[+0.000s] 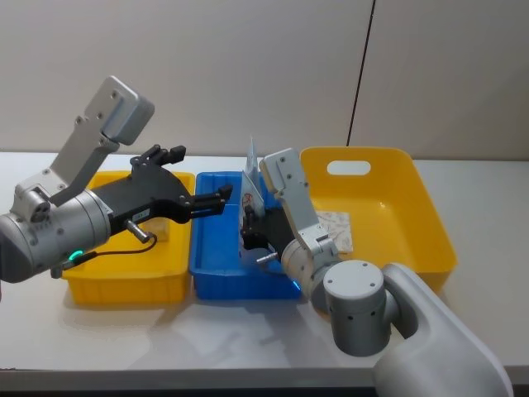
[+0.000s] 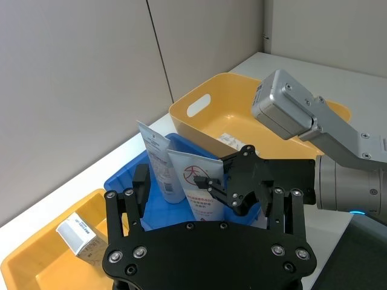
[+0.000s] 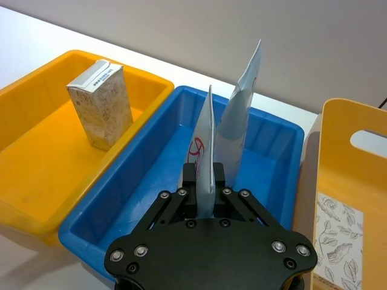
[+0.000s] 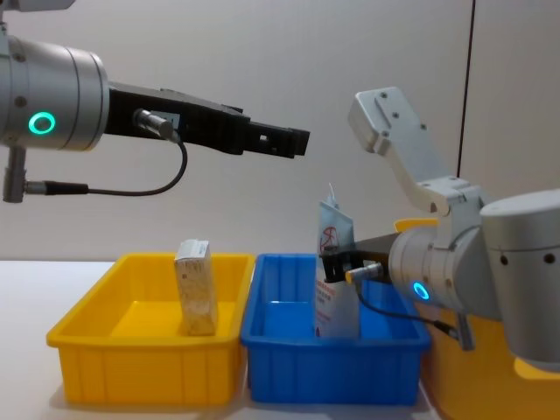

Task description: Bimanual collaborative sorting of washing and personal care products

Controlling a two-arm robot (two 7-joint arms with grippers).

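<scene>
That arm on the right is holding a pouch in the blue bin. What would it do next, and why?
Probably open the right claw and let go. The pouch it grips already stands upright inside the blue bin, beside another pouch, so it looks sorted. The left claw hovers open above, holding nothing.
</scene>
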